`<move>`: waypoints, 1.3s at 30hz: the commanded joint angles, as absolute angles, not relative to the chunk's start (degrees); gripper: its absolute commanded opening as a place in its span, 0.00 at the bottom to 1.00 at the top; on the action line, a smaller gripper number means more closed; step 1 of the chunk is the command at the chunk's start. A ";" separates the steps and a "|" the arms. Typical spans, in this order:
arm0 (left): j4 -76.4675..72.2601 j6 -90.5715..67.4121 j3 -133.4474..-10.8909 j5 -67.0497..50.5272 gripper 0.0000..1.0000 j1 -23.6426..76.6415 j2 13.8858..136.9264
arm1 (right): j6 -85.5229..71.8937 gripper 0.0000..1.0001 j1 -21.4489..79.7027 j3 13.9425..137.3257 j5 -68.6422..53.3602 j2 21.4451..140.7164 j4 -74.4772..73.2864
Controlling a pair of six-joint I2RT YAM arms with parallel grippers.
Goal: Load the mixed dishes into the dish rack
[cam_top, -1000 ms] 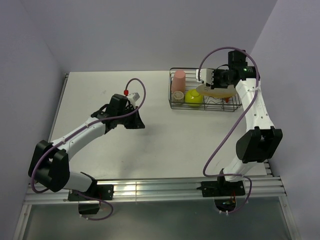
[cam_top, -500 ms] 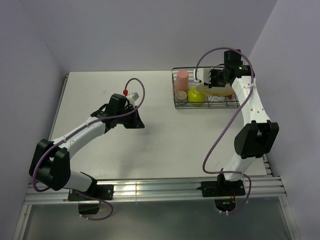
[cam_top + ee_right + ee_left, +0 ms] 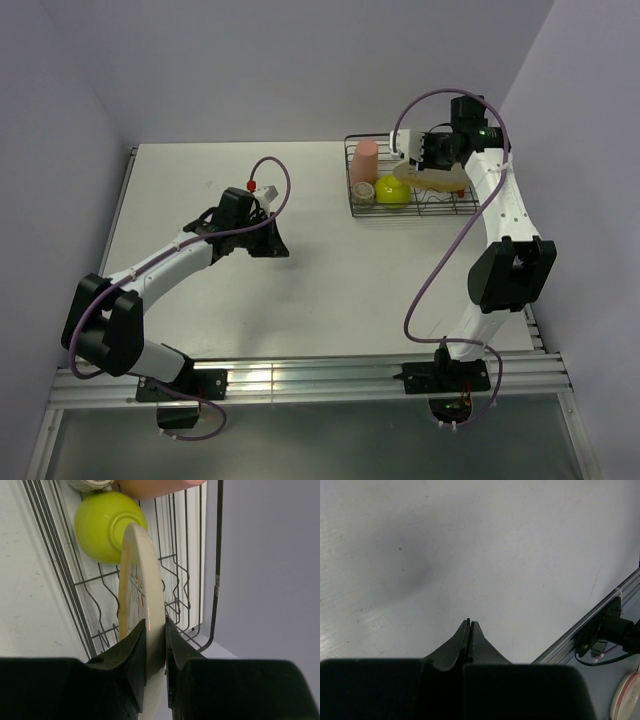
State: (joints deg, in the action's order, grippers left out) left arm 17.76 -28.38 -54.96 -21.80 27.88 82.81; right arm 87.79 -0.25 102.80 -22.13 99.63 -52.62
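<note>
Pale-yellow, twig-patterned plate (image 3: 141,580) stands on edge, its rim pinched between the jaws of my right gripper (image 3: 156,630), over the wire dish rack (image 3: 218,555) at the far right, beside the lime-green bowl (image 3: 102,522). My right arm stretches far out; my left gripper (image 3: 469,630) hovers closed and empty over the table (image 3: 470,540).

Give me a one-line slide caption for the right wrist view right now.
Right pincer clamps the pale-yellow plate edge-on over the dish rack, next to the lime-green bowl.
</note>
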 commanded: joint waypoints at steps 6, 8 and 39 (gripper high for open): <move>15.12 -28.83 -54.75 -23.20 0.00 27.69 82.79 | 86.76 0.00 -0.53 102.84 -22.07 99.23 -48.19; 15.38 -28.74 -55.02 -23.03 0.00 27.69 83.14 | 85.61 0.00 -0.26 99.34 -18.12 97.66 -41.88; 18.11 -40.87 -95.45 -14.50 0.52 29.53 110.56 | 86.40 0.00 3.78 92.99 -13.88 90.01 -28.74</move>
